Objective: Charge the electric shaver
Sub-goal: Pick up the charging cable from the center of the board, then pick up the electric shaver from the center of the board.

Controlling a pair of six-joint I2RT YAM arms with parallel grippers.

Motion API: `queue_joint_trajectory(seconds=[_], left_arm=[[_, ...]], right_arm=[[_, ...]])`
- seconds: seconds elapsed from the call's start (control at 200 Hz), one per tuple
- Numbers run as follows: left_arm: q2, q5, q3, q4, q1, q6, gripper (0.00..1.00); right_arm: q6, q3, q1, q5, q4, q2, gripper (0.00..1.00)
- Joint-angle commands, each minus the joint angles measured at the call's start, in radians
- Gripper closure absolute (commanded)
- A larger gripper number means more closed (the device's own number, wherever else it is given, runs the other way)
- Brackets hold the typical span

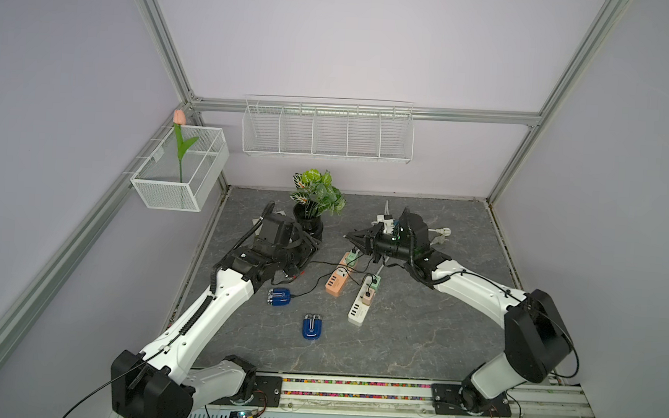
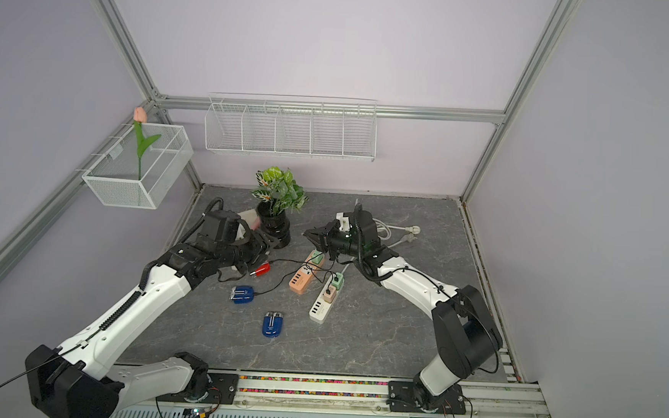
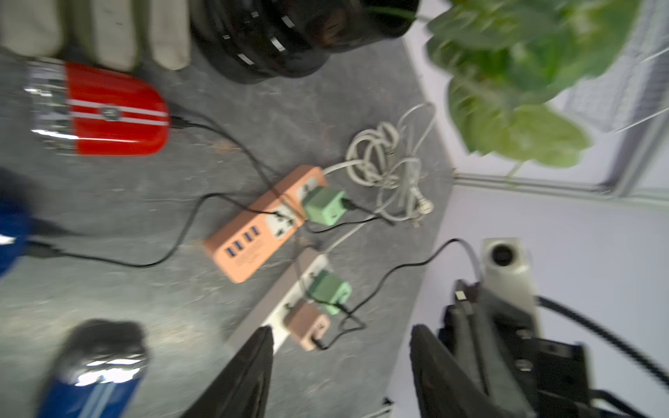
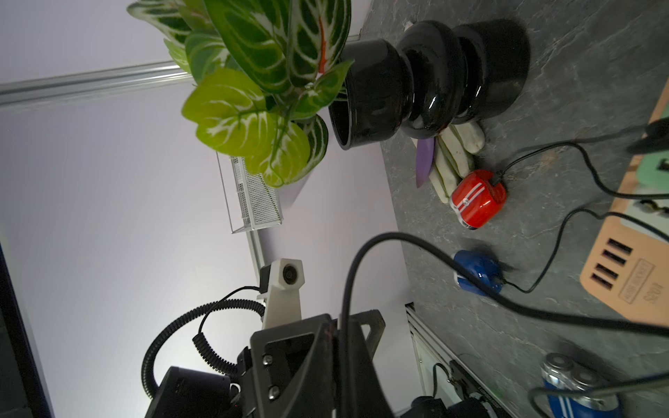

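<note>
Three shavers lie on the grey table. The red shaver (image 3: 116, 112) (image 2: 261, 269) and one blue shaver (image 1: 279, 297) (image 4: 478, 271) each have a black cable plugged into them. A second blue shaver (image 1: 312, 327) (image 4: 575, 383) lies nearer the front with no cable on it. My left gripper (image 3: 340, 362) (image 1: 306, 248) hovers open and empty just beyond the red shaver, beside the pot. My right gripper (image 4: 340, 325) (image 1: 353, 239) is shut on a black cable (image 4: 362, 253) above the orange power strip (image 1: 338, 280). The cable's free end is hidden.
A white power strip (image 1: 360, 307) with green and tan adapters lies beside the orange one. A black pot (image 1: 308, 220) with a leafy plant stands at the back, with white gloves (image 3: 108, 32) beside it. Coiled white cords (image 1: 439, 232) lie at the back right.
</note>
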Motion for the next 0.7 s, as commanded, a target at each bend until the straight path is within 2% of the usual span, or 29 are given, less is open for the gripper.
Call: queue_joint_trajectory(seconds=[0.0, 0.2, 0.375, 0.58, 0.695], left_arm=[[0.019, -0.062, -0.089, -0.271, -0.064, 0.222, 0.36], [0.050, -0.112, -0.215, -0.226, -0.199, 0.211, 0.30], [0.121, -0.144, -0.238, -0.220, -0.281, 0.254, 0.26], [0.182, -0.115, -0.303, -0.112, -0.303, 0.274, 0.24], [0.237, -0.149, -0.292, -0.116, -0.304, 0.292, 0.23]], right_arm=[[-0.134, -0.039, -0.008, -0.082, 0.004, -0.023, 0.93], [-0.161, -0.069, -0.011, -0.115, 0.046, -0.019, 0.93], [-0.165, -0.074, -0.017, -0.121, 0.026, -0.036, 0.93], [-0.163, -0.063, -0.029, -0.133, 0.018, -0.039, 0.93], [-0.160, -0.063, -0.033, -0.133, 0.019, -0.040, 0.93]])
